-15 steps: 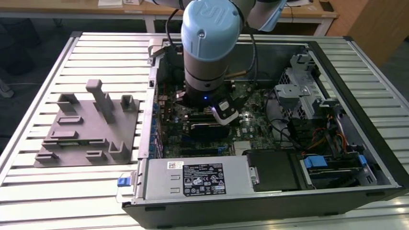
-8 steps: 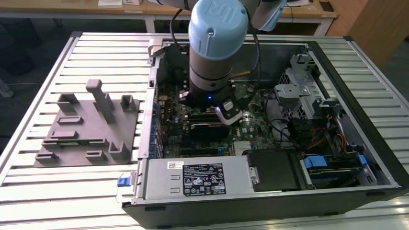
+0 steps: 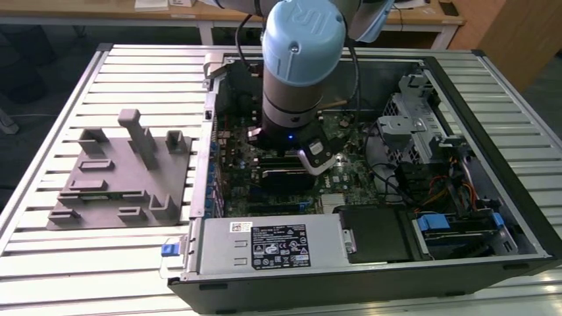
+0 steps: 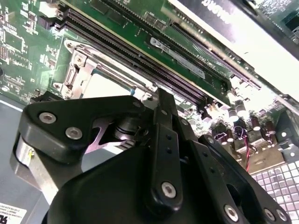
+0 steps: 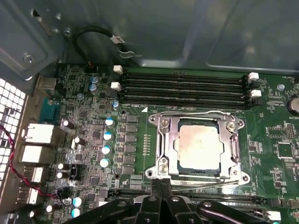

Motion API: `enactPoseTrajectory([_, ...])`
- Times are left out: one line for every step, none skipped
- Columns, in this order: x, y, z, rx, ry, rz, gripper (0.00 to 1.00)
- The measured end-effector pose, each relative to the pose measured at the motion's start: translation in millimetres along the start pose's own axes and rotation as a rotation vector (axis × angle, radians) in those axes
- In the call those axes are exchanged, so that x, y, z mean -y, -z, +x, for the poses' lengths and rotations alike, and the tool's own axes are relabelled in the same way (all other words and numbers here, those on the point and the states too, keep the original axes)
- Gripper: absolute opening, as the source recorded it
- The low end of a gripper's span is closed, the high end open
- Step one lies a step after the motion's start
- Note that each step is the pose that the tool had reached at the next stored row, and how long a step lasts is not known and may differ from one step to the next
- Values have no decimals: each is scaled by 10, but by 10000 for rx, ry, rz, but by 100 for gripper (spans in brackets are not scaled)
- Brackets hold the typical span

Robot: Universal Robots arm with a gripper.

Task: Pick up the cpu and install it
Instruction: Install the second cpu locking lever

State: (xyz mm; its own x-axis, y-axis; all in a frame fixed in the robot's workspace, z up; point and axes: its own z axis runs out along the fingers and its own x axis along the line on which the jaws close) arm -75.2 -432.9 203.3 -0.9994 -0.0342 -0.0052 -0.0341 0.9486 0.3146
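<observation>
In the exterior view you see the arm (image 3: 299, 66) reaching down into the open computer case (image 3: 457, 85), over the green motherboard (image 3: 237, 158). The gripper (image 3: 281, 148) is low above the board, but its body hides the fingertips here. On the exterior view's left, the grey fixture plate (image 3: 118, 178) lies on the slatted table (image 3: 52, 276), close beside the case.

In the second wrist view the black gripper (image 4: 161, 95) stands in front of the board. You can see a part of the cpu (image 4: 103, 86) behind it, a pale square surface inside the metal socket frame (image 4: 77, 70). The memory slots (image 4: 140, 51) run just beside the frame.

In the first wrist view the cpu (image 5: 198, 144) lies flat in the socket (image 5: 161, 140). Its top is silvery-white metal with a thin darker rim, and it is nearly square, so no long axis can be told. Its edges go parallel to the frame (image 5: 233, 140) and to the memory slots (image 5: 187, 86). The gripper (image 5: 160, 183) has its fingers (image 5: 155, 190) brought together, almost touching, with nothing between them, just beside the near edge of the frame.
</observation>
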Motion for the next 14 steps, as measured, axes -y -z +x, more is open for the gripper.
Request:
enactPoseTrajectory([1, -3, 0, 2, 0, -2, 11])
enactPoseTrajectory([3, -7, 0, 5, 1, -2, 11])
enactPoseTrajectory([5, -12, 0, 11, 5, -2, 11])
enactPoseTrajectory([7, -18, 1, 20, 8, -2, 11])
enactPoseTrajectory([9, -23, 3, 32, 11, -2, 11])
enactPoseTrajectory([10, -28, 6, 45, 16, -2, 11])
enactPoseTrajectory([12, -33, 10, 61, 22, -2, 11])
enactPoseTrajectory([13, -39, 17, 83, 29, -3, 11])
enactPoseTrajectory([14, -45, 28, 110, 37, -5, 11])
enactPoseTrajectory([16, -50, 41, 138, 47, -6, 11])
enactPoseTrajectory([17, -55, 60, 173, 58, -7, 11])
enactPoseTrajectory([18, -59, 81, 211, 70, -6, 11])
enactPoseTrajectory([19, -65, 94, 245, 82, -10, 11])
enactPoseTrajectory([20, -70, 100, 269, 89, -16, 11])
